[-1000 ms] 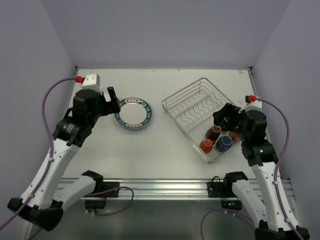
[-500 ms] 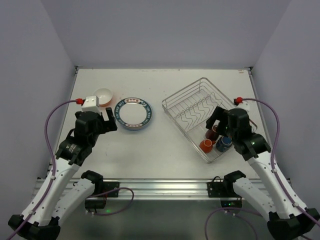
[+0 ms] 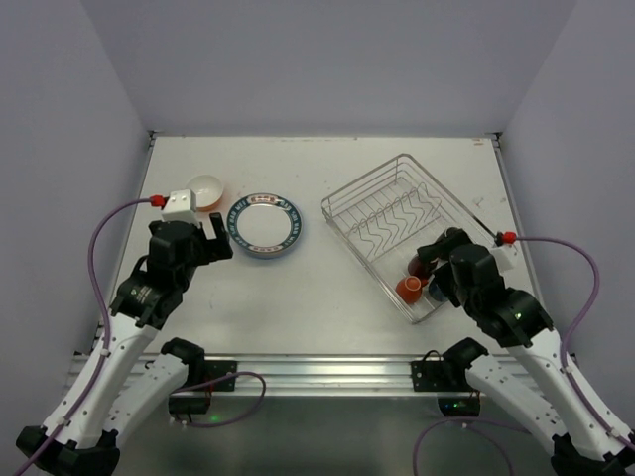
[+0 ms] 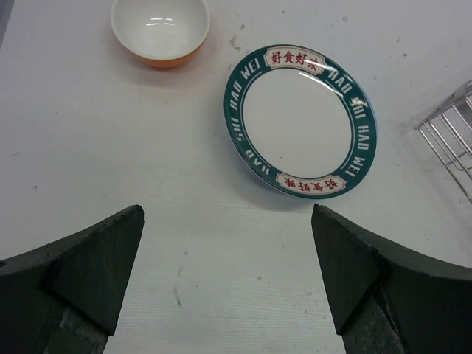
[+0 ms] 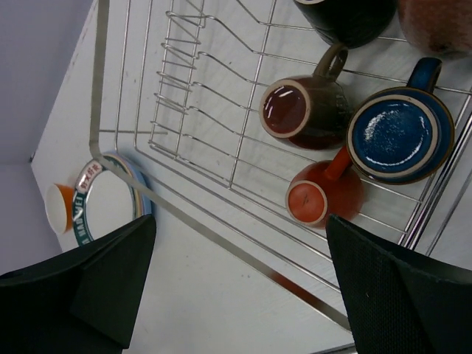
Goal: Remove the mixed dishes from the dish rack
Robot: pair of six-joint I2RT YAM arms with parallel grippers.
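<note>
The silver wire dish rack (image 3: 389,210) sits at the right, also in the right wrist view (image 5: 184,96). In its near end lie a brown mug (image 5: 299,110), a blue mug (image 5: 400,134), an orange mug (image 5: 324,195) and a black mug (image 5: 350,18). My right gripper (image 3: 435,270) (image 5: 242,236) is open and empty above the rack's near rim. The white plate with dark patterned rim (image 3: 263,225) (image 4: 300,122) and the orange bowl (image 3: 205,188) (image 4: 160,29) stand on the table left of the rack. My left gripper (image 3: 216,240) (image 4: 227,221) is open and empty, just short of the plate.
The table (image 3: 327,169) is white and walled by lavender panels on three sides. A reddish rounded dish (image 5: 436,22) shows at the top right corner of the right wrist view. The rack's corner (image 4: 450,136) shows at the right of the left wrist view.
My right arm has drawn back toward the near edge and now covers the blue mug from above. My left arm drew back from the bowl a second ago and has since stayed still.
</note>
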